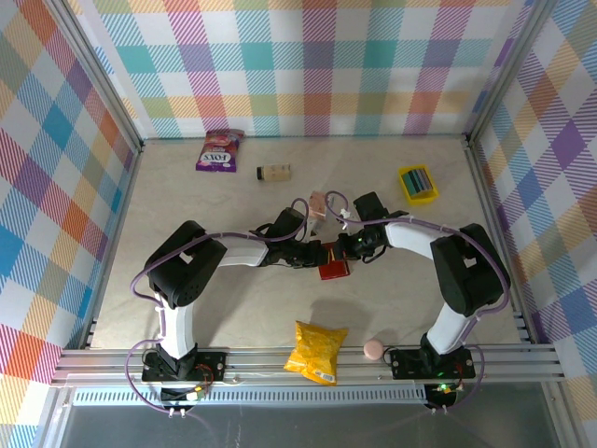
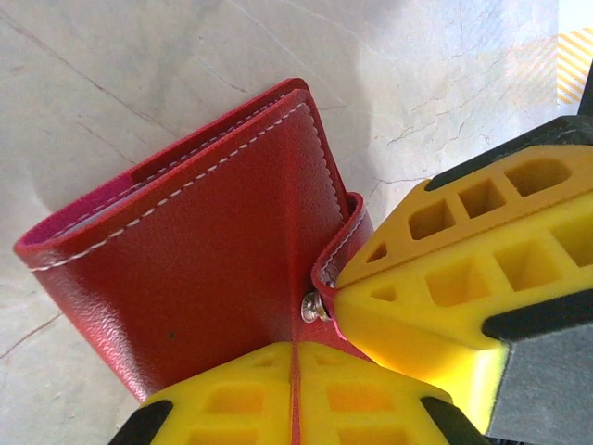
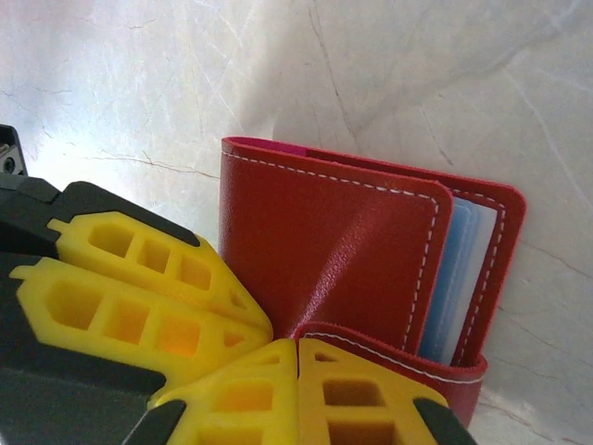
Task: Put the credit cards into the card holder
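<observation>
From the top external view, the card holder (image 1: 333, 270) lies on the table (image 1: 187, 196) near the centre. It is partly covered by the left gripper (image 1: 315, 257), reaching in from nine o'clock, and the right gripper (image 1: 348, 250), from two o'clock; their jaws are too small to read here. Toward eleven o'clock a purple packet (image 1: 219, 149) carries white lettering that reads FOX'S. At two o'clock, credit cards (image 1: 419, 179) stand in a yellow tray (image 1: 404, 183), their faces unreadable. At six o'clock lies a yellow snack bag (image 1: 317, 352) whose print cannot be made out, with a pink ball (image 1: 373, 349) just beside it. In the left wrist view, the left gripper's yellow fingers (image 2: 232, 408) at six o'clock are clenched on the holder's lower edge, a thin red strip pinched between them. At four o'clock the right gripper clamps the snap tab (image 2: 334, 264), half hiding the metal stud (image 2: 313, 308). In the right wrist view, the right gripper's fingers (image 3: 371, 408) at six o'clock are pressed together on the flap. Pale blue sheets (image 3: 443, 278) show at the holder's open side at three o'clock, cards or sleeves unclear.
</observation>
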Controlling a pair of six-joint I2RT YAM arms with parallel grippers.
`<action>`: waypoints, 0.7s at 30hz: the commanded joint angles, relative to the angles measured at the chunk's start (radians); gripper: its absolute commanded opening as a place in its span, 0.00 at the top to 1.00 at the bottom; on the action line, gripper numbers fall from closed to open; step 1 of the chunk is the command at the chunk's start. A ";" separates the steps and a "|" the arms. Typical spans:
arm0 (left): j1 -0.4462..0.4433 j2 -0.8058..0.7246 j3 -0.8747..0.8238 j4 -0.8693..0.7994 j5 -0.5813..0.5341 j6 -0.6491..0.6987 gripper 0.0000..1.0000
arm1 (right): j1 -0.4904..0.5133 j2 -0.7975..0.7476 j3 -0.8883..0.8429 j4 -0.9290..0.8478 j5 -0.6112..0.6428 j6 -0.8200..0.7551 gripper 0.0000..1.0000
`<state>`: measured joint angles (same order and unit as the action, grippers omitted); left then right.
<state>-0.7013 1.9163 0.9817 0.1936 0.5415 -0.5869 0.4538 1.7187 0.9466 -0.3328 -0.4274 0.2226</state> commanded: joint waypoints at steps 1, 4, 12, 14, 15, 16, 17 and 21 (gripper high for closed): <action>0.013 0.004 -0.021 -0.014 0.008 -0.005 0.90 | 0.014 0.032 0.025 -0.037 -0.005 -0.022 1.00; 0.013 0.009 -0.021 -0.014 0.008 -0.005 0.89 | 0.014 0.044 0.028 -0.049 0.002 -0.026 1.00; 0.016 0.010 -0.021 -0.014 0.008 -0.005 0.89 | 0.014 0.051 0.029 -0.063 0.021 -0.030 1.00; 0.016 0.011 -0.020 -0.014 0.008 -0.005 0.89 | 0.014 0.056 0.030 -0.067 0.024 -0.028 1.00; 0.016 0.010 -0.021 -0.014 0.008 -0.005 0.89 | 0.014 0.059 0.029 -0.068 0.028 -0.025 1.00; 0.016 0.010 -0.021 -0.016 0.007 -0.005 0.89 | 0.014 0.063 0.031 -0.069 0.032 -0.023 1.00; 0.016 0.010 -0.021 -0.015 0.006 -0.004 0.89 | 0.014 0.067 0.032 -0.069 0.037 -0.020 1.00; 0.019 0.009 -0.022 -0.015 0.007 -0.004 0.89 | 0.014 0.091 0.038 -0.075 0.042 -0.010 1.00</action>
<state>-0.6975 1.9163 0.9787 0.1947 0.5484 -0.5869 0.4545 1.7546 0.9863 -0.3721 -0.4301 0.2199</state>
